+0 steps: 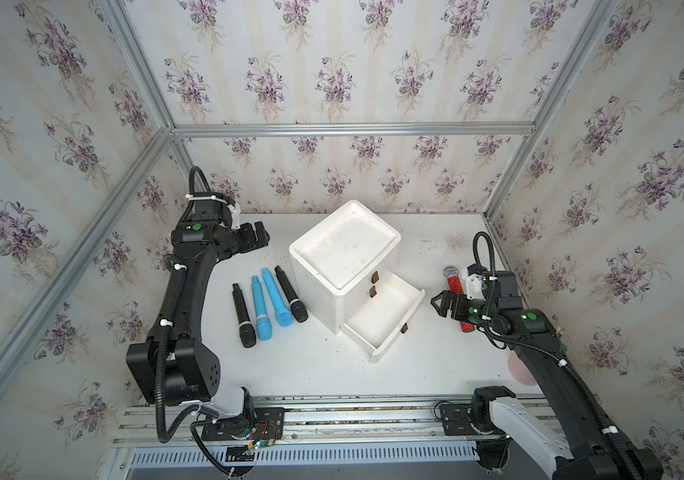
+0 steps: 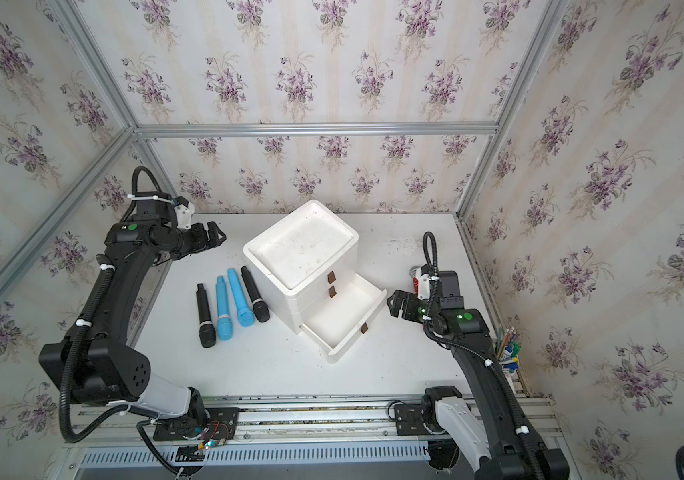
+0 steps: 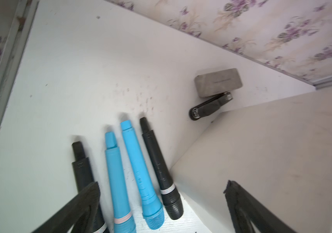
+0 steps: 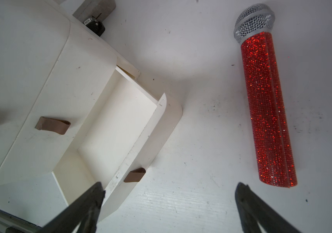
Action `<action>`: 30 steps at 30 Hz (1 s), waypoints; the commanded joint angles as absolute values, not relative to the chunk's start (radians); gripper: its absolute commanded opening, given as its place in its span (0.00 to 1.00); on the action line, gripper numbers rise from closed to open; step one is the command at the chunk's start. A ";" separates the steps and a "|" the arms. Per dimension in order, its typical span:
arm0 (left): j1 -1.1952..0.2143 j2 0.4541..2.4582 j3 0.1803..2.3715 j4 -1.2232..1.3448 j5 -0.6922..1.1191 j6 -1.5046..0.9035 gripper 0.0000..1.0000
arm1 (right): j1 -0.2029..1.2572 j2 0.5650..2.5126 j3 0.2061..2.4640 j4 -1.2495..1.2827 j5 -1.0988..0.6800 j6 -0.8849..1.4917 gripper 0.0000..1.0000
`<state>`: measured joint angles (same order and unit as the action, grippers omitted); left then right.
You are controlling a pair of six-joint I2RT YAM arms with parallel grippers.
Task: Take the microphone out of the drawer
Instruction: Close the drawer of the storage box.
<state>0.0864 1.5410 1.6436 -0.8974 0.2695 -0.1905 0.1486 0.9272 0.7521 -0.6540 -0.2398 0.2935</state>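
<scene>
We are hovering the left gripper (image 1: 264,237) centre-left and the right gripper (image 1: 442,305) beside the sparkly red mesh-headed microphone (image 4: 268,109), both gaping empty.

drawer unit (image 1: 344,253) sitting mid desk (image 1: 315,365), bottom drawer (image 1: 386,320) pulled out front-right, four mics (image 1: 274,297) lined up on its left, one mic (image 4: 268,109) lying off to its right

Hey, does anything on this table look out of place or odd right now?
The white chest sits at an angle to the table, its bottom drawer pulled out and empty. A grey block and small black item lie tucked behind it.
</scene>
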 commanded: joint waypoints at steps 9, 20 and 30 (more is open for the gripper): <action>-0.101 1.741 1.984 -1.011 0.418 -0.106 0.99 | 0.374 1.031 0.626 -0.494 -0.089 0.531 1.00; -0.229 1.804 2.069 -1.082 0.422 -0.036 0.99 | 0.393 1.087 0.564 -0.435 -0.079 0.558 1.00; -0.287 1.821 2.008 -1.112 0.488 -0.002 0.99 | 0.398 1.117 0.509 -0.318 -0.121 0.580 1.00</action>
